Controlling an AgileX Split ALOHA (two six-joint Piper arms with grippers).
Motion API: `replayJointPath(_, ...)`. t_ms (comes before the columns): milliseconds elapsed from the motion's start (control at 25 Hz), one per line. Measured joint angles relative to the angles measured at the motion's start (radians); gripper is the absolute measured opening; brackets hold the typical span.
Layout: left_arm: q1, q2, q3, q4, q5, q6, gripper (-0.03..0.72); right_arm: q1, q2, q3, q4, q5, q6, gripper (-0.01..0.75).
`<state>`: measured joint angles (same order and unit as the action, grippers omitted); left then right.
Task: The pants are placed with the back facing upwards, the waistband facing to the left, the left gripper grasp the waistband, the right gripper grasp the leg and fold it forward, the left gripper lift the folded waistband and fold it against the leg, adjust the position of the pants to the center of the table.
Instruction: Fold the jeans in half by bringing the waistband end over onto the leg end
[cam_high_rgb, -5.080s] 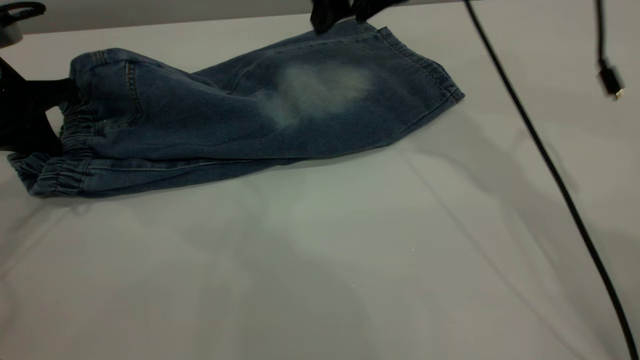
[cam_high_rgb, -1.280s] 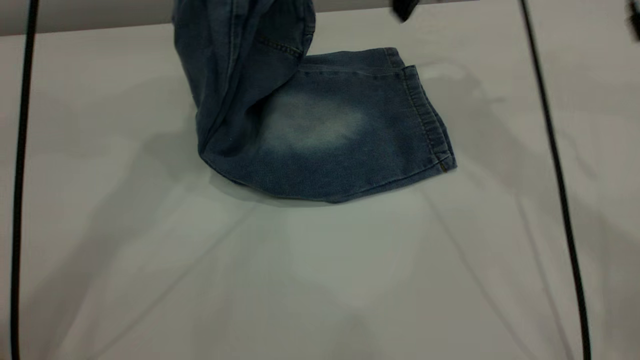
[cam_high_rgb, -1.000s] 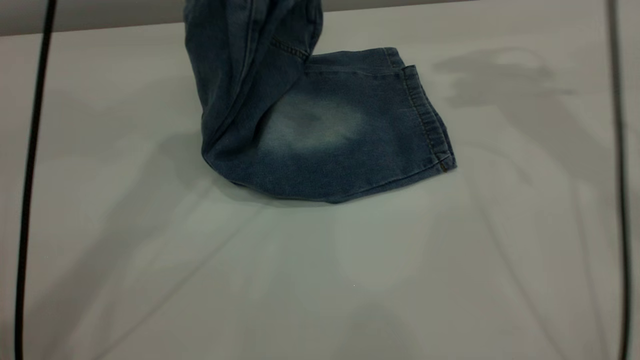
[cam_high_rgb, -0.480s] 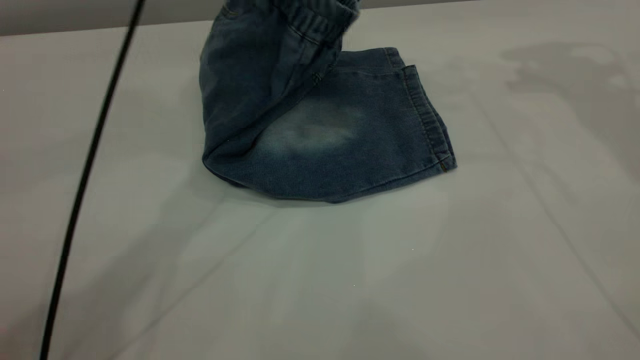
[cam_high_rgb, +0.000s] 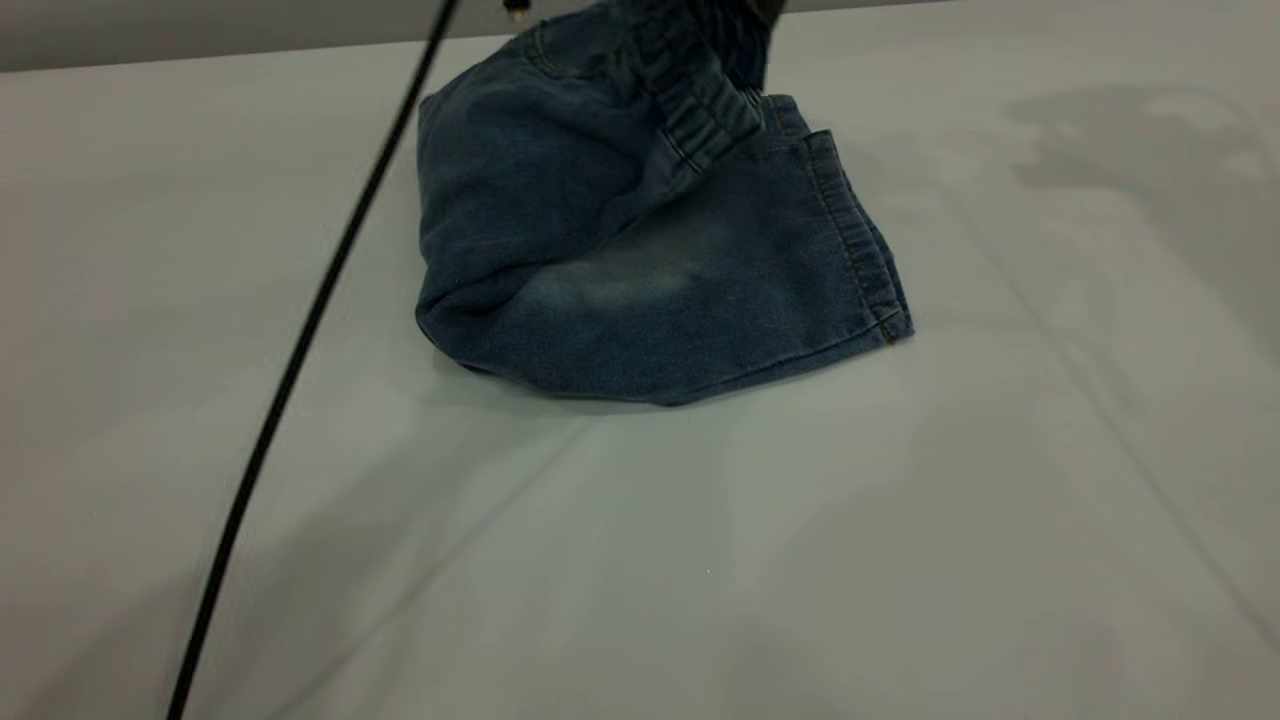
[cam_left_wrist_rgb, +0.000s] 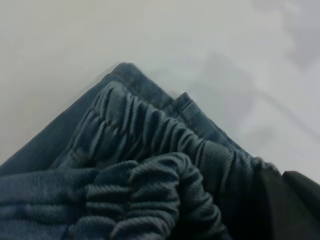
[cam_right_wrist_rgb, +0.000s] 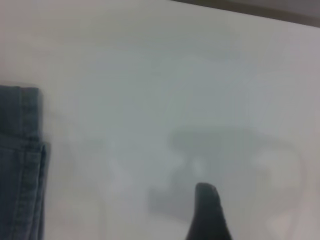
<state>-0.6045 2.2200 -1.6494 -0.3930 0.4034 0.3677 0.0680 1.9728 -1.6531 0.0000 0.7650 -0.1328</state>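
Bare pale surface (cam_high_rgb: 700, 560) in foreground, black cable (cam_high_rgb: 300, 340) slanting across at left. Behind, pants (cam_high_rgb: 640, 260) lying mid-surface, plain leg (cam_high_rgb: 700, 300) flat, hem cuff (cam_high_rgb: 860, 250) toward right. Elastic waistband (cam_high_rgb: 700, 100) raised over leg at far edge, pinched in left tool (cam_left_wrist_rgb: 295, 200). Right tool (cam_right_wrist_rgb: 207, 215) above bare surface beside cuff; grip state unclear.

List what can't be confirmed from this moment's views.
- Left gripper: only a dark corner shows in the left wrist view, behind the bunched waistband; its grip is hidden.
- Right gripper: one tip visible; cut off by the frame edge.
- Pants: table side hidden underneath.
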Motion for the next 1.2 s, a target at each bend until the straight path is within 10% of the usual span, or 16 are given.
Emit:
replayJointPath(280, -0.048, 0.038, 0.000, 0.000, -0.042, 0.072, 0.086, 0.000, 0.001, 0.000, 0.016, -0.003, 0.001, 0.416)
replayJointPath(720, -0.057, 0.033, 0.000, -0.003, -0.087, 0.070, 0.521, 0.000, 0.001, 0.000, 0.023, -0.008, -0.001, 0.416)
replayJointPath(1200, -0.055, -0.038, -0.151, 0.442, 0.380, -0.156, 0.542, 0.002, 0.001, 0.000, 0.089, 0.057, -0.018, 0.416)
